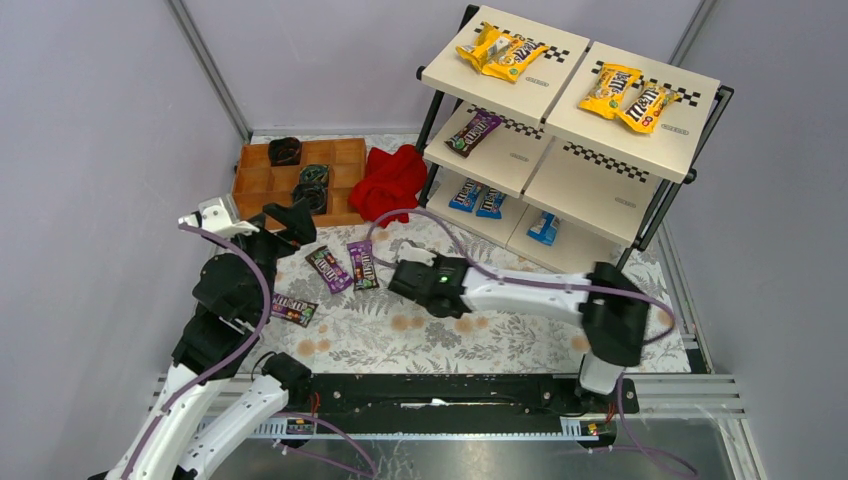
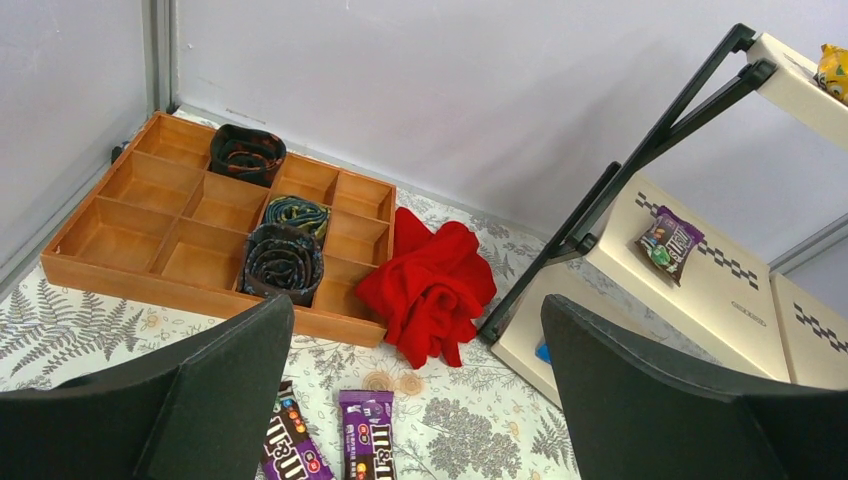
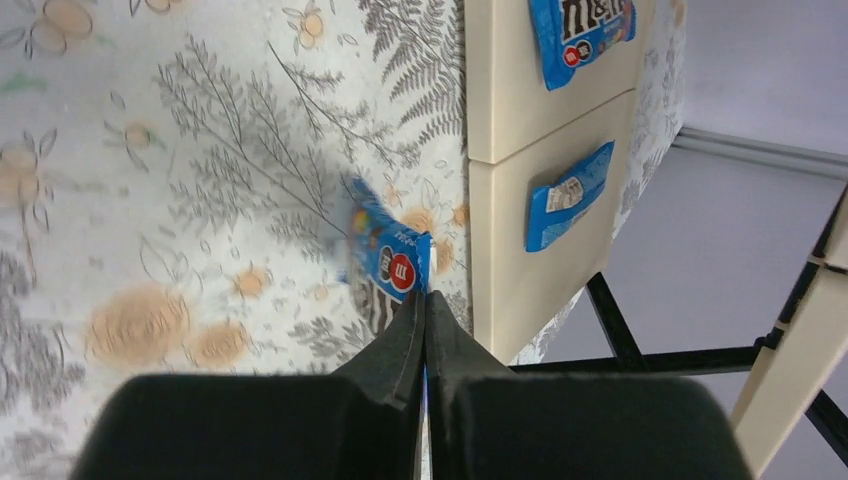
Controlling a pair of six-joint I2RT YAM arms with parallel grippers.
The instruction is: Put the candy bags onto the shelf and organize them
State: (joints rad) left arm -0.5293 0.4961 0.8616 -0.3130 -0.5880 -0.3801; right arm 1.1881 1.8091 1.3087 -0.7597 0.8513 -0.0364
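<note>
- Top external view, L to R: left gripper [image 2: 418,308] hovers above the table nr. the tray, jaws spread wide, nothing betw. them.
- Brown wooden compartment tray [image 1: 262,178] sits at far left; dark rolled fabric coils [image 2: 281,258] fill three of its cells.
- Dark brown glossy candy packet [image 1: 293,310] lies flat on the fern-print tablecloth [image 1: 480,340], just beside the left arm.
- Purple glossy candy packet [image 1: 328,268] and second purple packet [image 1: 363,265] lie side by side betw. the two grippers.
- Crumpled red cloth [image 1: 388,180] lies betw. tray and shelf, touching the tray's right end.
- Right gripper [image 3: 425,300] is clenched on the edge of a blue glossy candy packet [image 3: 388,268], nr. the front of the shelf's bottom tier. Packet is blurred; contact w/ tablecloth cannot be told.
- Three-tier shelf w/ black metal frame and cream checker-edged boards [image 1: 600,190] stands far right.
  - Top tier: four yellow packets [image 1: 610,90], two per board.
  - Mid tier: one purple-brown packet [image 1: 473,132] on the left board.
  - Bottom tier: three blue packets [image 1: 465,195], two on the left board and one on the right.
</note>
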